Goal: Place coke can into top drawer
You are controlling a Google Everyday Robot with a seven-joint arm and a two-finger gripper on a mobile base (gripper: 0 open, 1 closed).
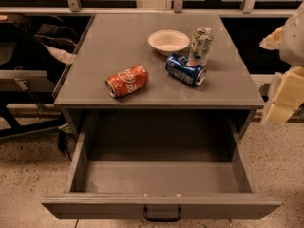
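**Coke can on its side on the cabinet top, drawer pulled out below**

Camera view: The coke can (pixel 127 80) lies on its side on the grey cabinet top (pixel 114 37), left of centre and near the front edge. Its long axis runs mostly left to right, skewed a little, so the left end sits nearer the front and the right end further back. The silver end on the left faces front-left, and the white script shows on the upper side. The body looks dented.

The top drawer (pixel 95 207) is pulled out below the cabinet's front edge, with its grey floor in sight. A dark handle (pixel 162 215) sits at the centre of the front panel. The can lies above and behind the left half of the opening.

To the can's right, and apart from it, a blue can (pixel 184 69) also lies on its side, with its open end turned front-right. A pale green-and-white can (pixel 201 45) stands just behind it, crumpled; the two look to be touching. A white bowl (pixel 168 42) sits to that can's left, further back than the coke can.

The gripper (pixel 279 109) hangs at the right edge, beyond the cabinet's right side and about level with its front edge. It is well apart from the coke can, with the blue can on the stretch between them. It is wide open; it holds nothing.
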